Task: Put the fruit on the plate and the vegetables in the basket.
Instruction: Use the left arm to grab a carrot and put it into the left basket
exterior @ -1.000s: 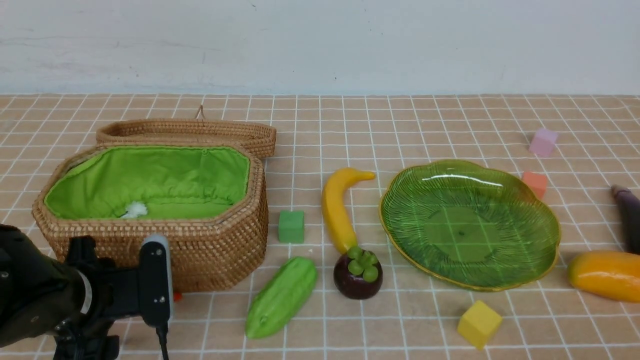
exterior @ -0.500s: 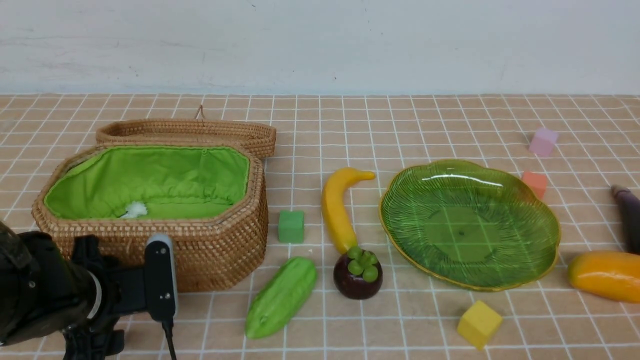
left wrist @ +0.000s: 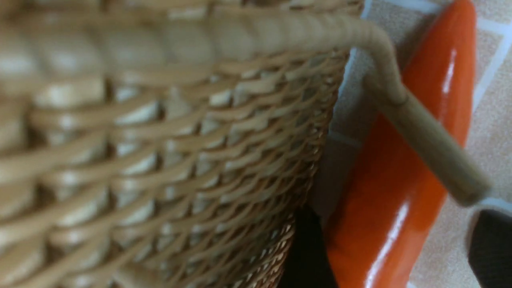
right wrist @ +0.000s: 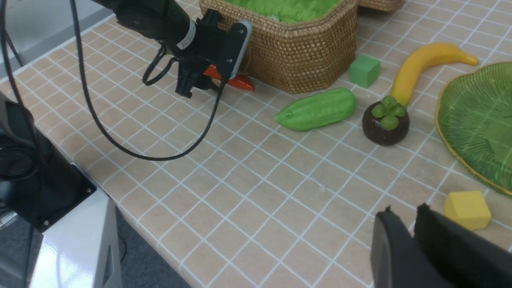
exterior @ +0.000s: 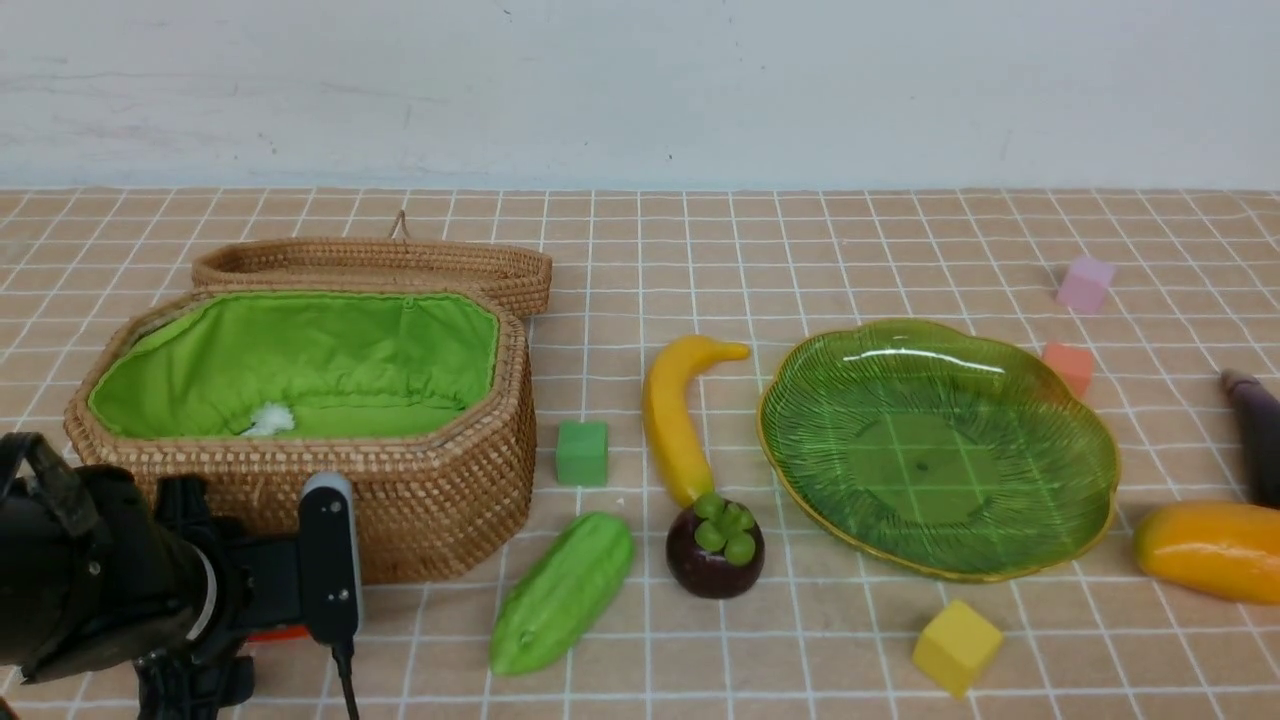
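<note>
A table patterned in tan squares with white lines carries an open wicker basket at the left. The basket's lid lies flat just behind it and a carrot lies against its near wall. In the middle lie a green cube, a banana, a green gourd and a mangosteen. To the right are a green glass plate, a yellow cube, a mango, an eggplant, a coral cube and a pink cube.

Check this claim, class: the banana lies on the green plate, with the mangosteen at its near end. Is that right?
No. The front view shows the banana lying on the tiled table to the left of the plate, not on it. The mangosteen is indeed at its near end.
</note>
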